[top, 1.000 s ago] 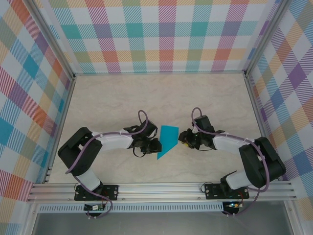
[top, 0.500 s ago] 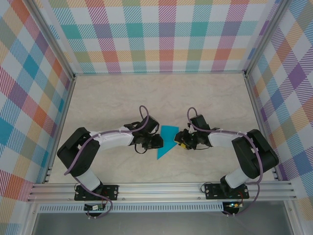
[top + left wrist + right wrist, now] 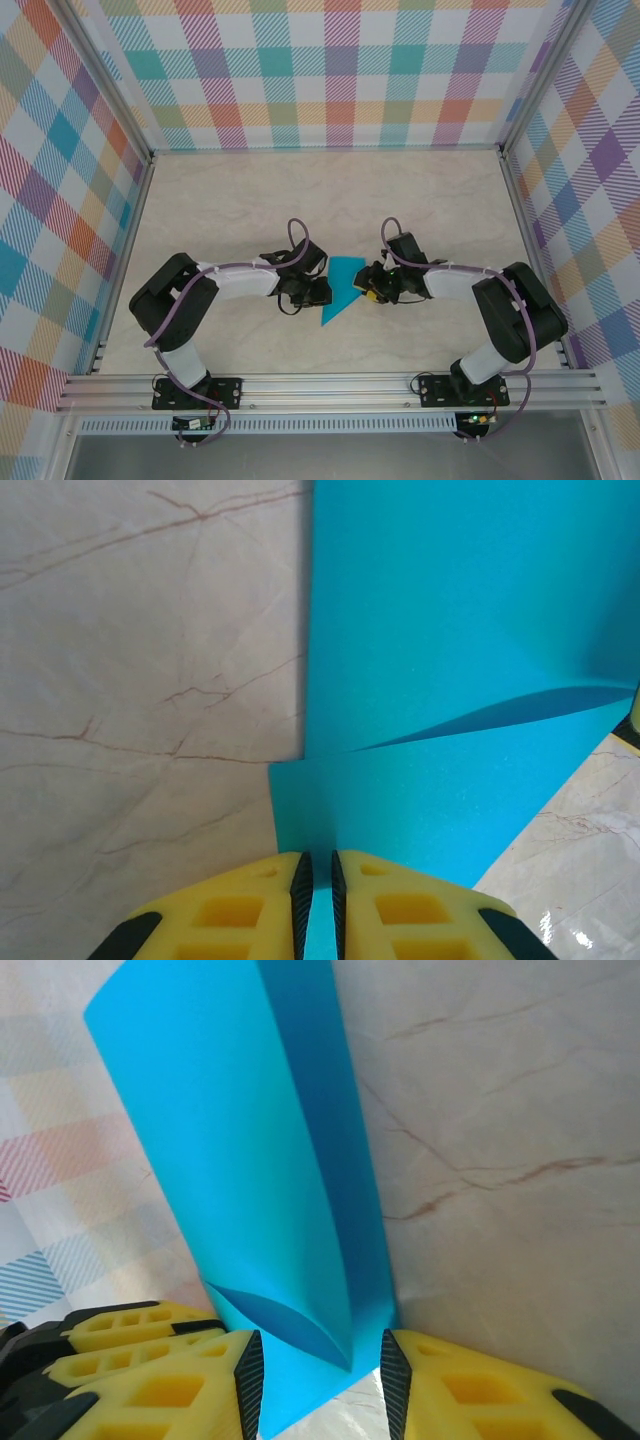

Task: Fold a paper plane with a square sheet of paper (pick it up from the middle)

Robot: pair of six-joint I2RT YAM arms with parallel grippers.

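- On the near middle of the marbled worktop [image 3: 450, 200], the square sheet of paper [image 3: 345, 285] is partly folded. Seen from overhead its long point aims toward 7 o'clock, and one loose layer bows up off the rest.
- The left end effector [image 3: 317, 865], at the sheet's 9 o'clock, rests over the paper near its edge, with a small gap between the pads and nothing pinched.
- The right end effector [image 3: 322, 1365], at the sheet's 3 o'clock, straddles a curled corner with its jaws apart. I cannot tell whether the pads actually press it.
- Risk: drawing the two apart could tear the thin sheet or drag it out from under the left fingertips. Squeezing the right-hand curl as it sits would likely set a crooked crease.
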